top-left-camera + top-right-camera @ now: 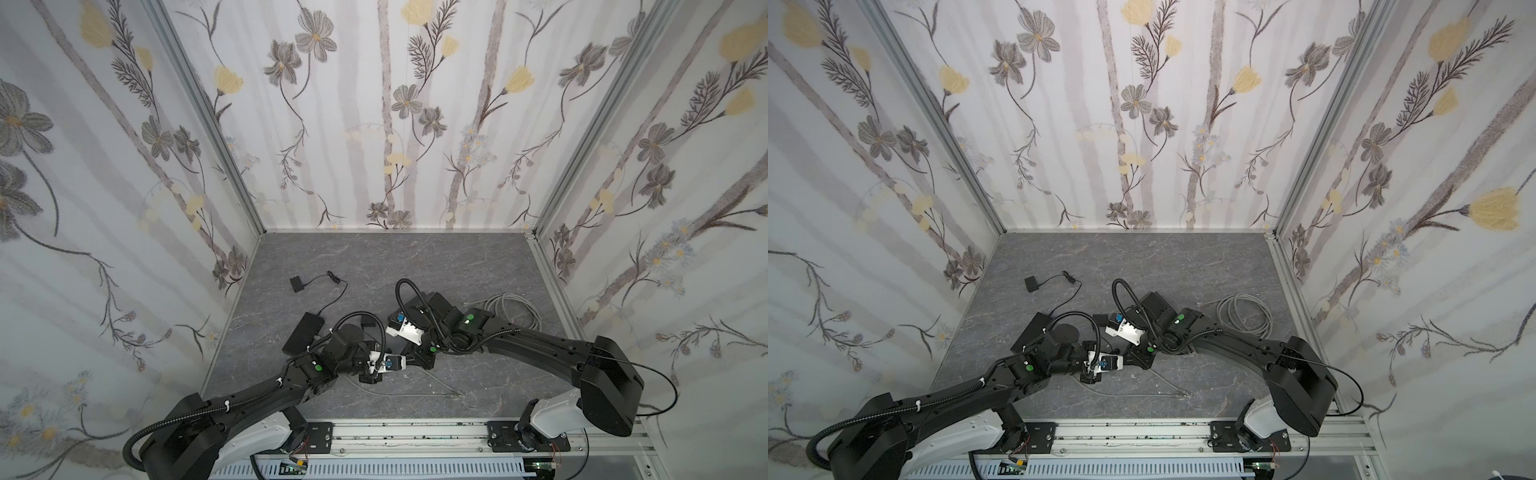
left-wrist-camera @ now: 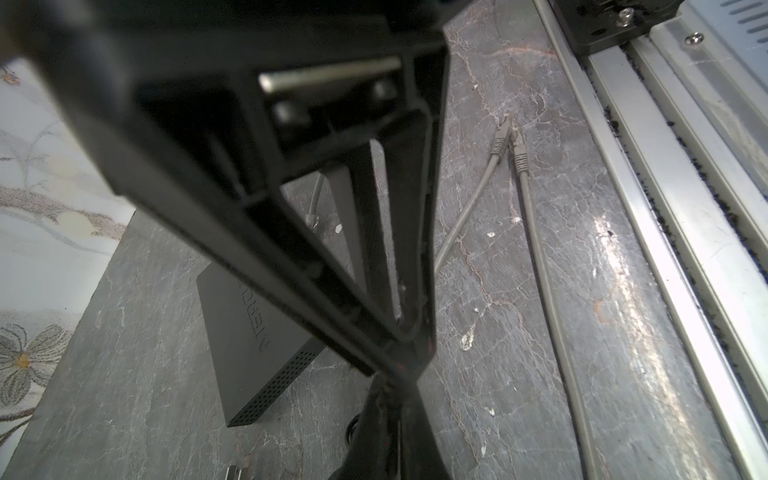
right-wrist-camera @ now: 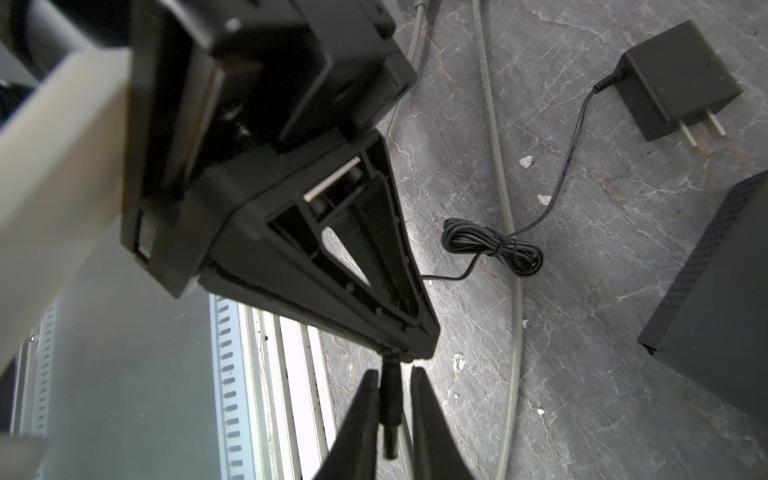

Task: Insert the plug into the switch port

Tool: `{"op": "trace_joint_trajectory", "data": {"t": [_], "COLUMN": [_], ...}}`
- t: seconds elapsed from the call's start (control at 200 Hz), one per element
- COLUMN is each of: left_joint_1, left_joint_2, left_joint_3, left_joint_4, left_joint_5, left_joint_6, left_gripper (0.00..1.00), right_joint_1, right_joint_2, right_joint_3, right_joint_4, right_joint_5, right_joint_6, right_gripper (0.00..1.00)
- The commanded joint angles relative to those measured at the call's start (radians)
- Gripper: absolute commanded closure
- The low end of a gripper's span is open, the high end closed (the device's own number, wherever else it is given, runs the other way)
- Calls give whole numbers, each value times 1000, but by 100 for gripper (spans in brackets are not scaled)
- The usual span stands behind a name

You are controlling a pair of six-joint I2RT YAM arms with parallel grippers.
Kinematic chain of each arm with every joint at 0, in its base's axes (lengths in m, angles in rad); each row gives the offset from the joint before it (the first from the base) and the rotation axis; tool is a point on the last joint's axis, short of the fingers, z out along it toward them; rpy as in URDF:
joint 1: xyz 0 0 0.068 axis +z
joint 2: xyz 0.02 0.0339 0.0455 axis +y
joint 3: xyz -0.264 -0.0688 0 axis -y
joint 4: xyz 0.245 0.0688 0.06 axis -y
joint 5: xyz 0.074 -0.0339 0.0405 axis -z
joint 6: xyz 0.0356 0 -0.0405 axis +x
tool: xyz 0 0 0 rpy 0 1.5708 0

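The black barrel plug (image 3: 390, 411) stands between the fingertips of my right gripper (image 3: 395, 372), which is slightly open, with a thin gap on one side. My left gripper (image 2: 392, 399) is shut, and its tip (image 3: 399, 353) pinches the plug's cable end. The two grippers meet tip to tip above the table's front middle in both top views (image 1: 417, 360) (image 1: 1136, 361). The black switch (image 2: 257, 332) (image 3: 715, 311) lies flat on the table to the left (image 1: 303, 332). Its port is hidden.
The black power adapter (image 3: 677, 95) (image 1: 297, 284) lies at the back left, its thin cable bunched in a coil (image 3: 494, 249). A grey network cable coil (image 1: 511, 309) sits at the right. Two grey cable ends (image 2: 509, 145) lie near the front rail (image 1: 415, 432).
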Motion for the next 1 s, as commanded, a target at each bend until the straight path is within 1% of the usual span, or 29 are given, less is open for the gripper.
{"op": "trace_joint_trajectory", "data": {"t": [0.0,0.07,0.105,0.16,0.2,0.245,0.29,0.34,0.39,0.46,0.495,0.545,0.61,0.695,0.789,0.894,0.999], "left_joint_1": [0,-1,-2,-1,-1,0,0,0,0,0,1,2,3,1,3,1,3], "left_joint_2": [7,3,-3,-17,-30,-51,-69,-92,-111,-127,-130,-131,-128,-124,-118,-100,-72], "left_joint_3": [10,9,7,3,-4,-11,-20,-33,-47,-59,-66,-73,-74,-74,-73,-70,-60], "left_joint_4": [-6,-1,3,13,22,34,49,72,93,115,129,143,147,149,150,157,157], "left_joint_5": [-4,-8,-12,-14,-18,-23,-29,-46,-61,-74,-78,-84,-93,-102,-108,-119,-122], "left_joint_6": [3,-2,-8,-15,-24,-33,-45,-62,-77,-90,-96,-97,-97,-98,-97,-95,-91], "left_gripper": [100,100,100,100,100,100,100,100,100,100,100,100,100,100,100,100,100], "right_joint_1": [-88,-194,-240,-289,-301,-301,-300,-294,-282,-261,-248,-233,-211,-185,-170,-167,-150], "right_joint_2": [-64,-120,-148,-177,-182,-162,-113,-37,65,187,245,326,427,544,642,712,762], "right_joint_3": [-34,-85,-109,-135,-141,-133,-106,-62,-7,62,93,143,230,363,481,544,571], "right_joint_4": [113,208,248,322,367,419,459,499,522,568,594,629,650,620,581,577,569], "right_joint_5": [2,-29,-25,8,61,136,190,230,254,273,277,275,260,257,260,262,234], "right_joint_6": [75,161,213,294,338,396,472,587,700,847,912,980,1020,1038,1049,1076,1066], "right_gripper": [80,79,74,70,68,69,69,69,75,90,100,100,100,100,100,100,100]}}
